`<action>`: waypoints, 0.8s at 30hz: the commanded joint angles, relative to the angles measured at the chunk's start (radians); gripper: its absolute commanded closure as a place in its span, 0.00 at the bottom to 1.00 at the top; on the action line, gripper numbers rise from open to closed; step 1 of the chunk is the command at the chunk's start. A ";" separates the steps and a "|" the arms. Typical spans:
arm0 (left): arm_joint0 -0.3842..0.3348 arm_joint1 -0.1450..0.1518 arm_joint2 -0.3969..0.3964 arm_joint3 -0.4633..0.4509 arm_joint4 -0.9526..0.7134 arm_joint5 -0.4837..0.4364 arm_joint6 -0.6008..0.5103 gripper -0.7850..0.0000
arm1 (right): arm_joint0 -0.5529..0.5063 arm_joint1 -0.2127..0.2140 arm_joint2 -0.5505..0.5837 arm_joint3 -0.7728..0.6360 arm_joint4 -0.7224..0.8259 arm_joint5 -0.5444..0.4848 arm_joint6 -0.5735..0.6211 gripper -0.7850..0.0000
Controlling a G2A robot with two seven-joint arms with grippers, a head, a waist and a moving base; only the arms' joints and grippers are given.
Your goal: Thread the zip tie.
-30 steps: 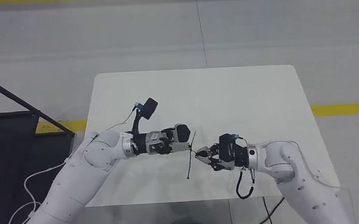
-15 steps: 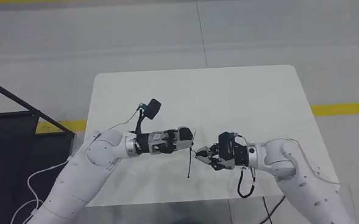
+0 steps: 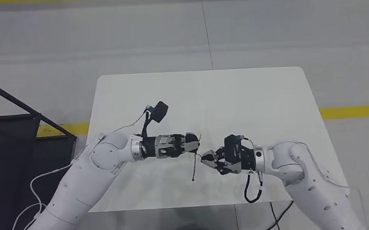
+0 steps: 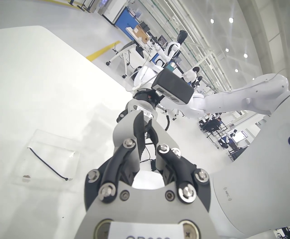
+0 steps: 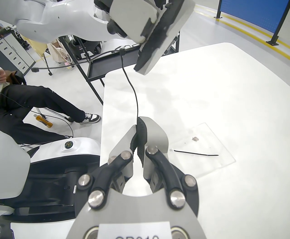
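Note:
My right gripper (image 5: 138, 120) is shut on the lower end of a thin black zip tie (image 5: 133, 90), whose strap rises to its small head beside the left gripper's fingertips (image 5: 141, 66). In the top view the right gripper (image 3: 204, 158) and the left gripper (image 3: 192, 143) sit close together above the table's front middle, with the held zip tie (image 3: 200, 145) between them. My left gripper (image 4: 142, 113) is slightly open, and I see nothing between its pads. The head is near it but apart from it.
A second black zip tie (image 5: 194, 154) lies on a clear plastic sheet (image 5: 217, 147) on the white table (image 3: 246, 93), just below the grippers. A black cart (image 3: 10, 143) stands off the table's left side.
The left gripper has shifted slightly toward the right gripper and the zip tie's head. The right gripper has stayed almost still, holding the tie.

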 commanded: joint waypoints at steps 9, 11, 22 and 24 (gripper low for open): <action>0.002 -0.003 -0.009 0.008 0.025 0.005 0.016 1.00 | 0.003 0.006 -0.014 -0.007 0.025 -0.006 -0.012 1.00; 0.003 -0.003 -0.012 0.011 0.029 0.005 0.027 1.00 | 0.005 0.010 -0.020 -0.010 0.035 -0.006 -0.018 1.00; 0.003 -0.008 -0.024 0.037 0.058 0.006 0.063 1.00 | 0.029 0.046 -0.071 -0.026 0.078 -0.006 -0.079 1.00; 0.002 -0.009 -0.025 0.041 0.063 0.005 0.068 1.00 | 0.033 0.054 -0.080 -0.028 0.080 -0.006 -0.095 1.00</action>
